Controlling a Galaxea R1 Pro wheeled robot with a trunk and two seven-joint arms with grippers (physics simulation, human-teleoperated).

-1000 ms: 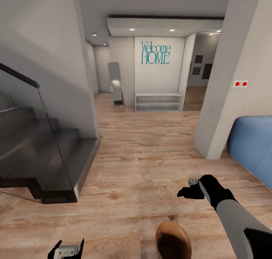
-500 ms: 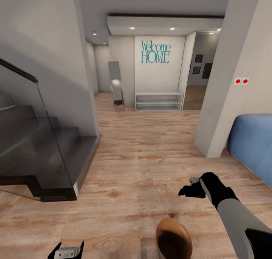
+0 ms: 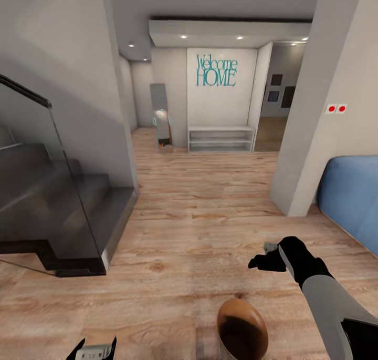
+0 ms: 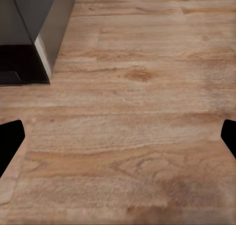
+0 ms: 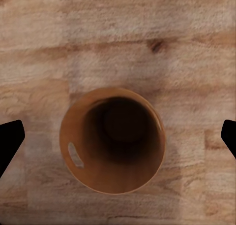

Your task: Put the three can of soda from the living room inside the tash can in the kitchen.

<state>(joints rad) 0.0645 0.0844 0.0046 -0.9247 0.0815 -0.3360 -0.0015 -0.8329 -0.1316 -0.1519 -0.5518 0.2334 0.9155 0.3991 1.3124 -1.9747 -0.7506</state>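
Note:
The tash can (image 3: 241,331), a round brown bin with a dark inside, stands on the light wood floor at the bottom of the head view. My right gripper (image 3: 265,257) hangs open above the floor just beyond it. In the right wrist view I look straight down into the bin's mouth (image 5: 112,139), and the gripper (image 5: 118,141) has its black fingertips (image 5: 10,141) spread wide with nothing between them. At the head view's bottom left, my left gripper (image 3: 92,349) is open over bare floor (image 4: 128,112). The soda cans are out of view.
Dark stairs (image 3: 58,207) with a glass rail stand at the left. A grey pillar (image 3: 320,139) and a blue sofa (image 3: 352,202) are at the right. Ahead, the wood floor runs to a white shelf (image 3: 220,139) under a "Welcome HOME" sign.
The whole view has shifted slightly, as the camera moved. Both arms nearly keep their places in the picture, but the bin has moved up slightly.

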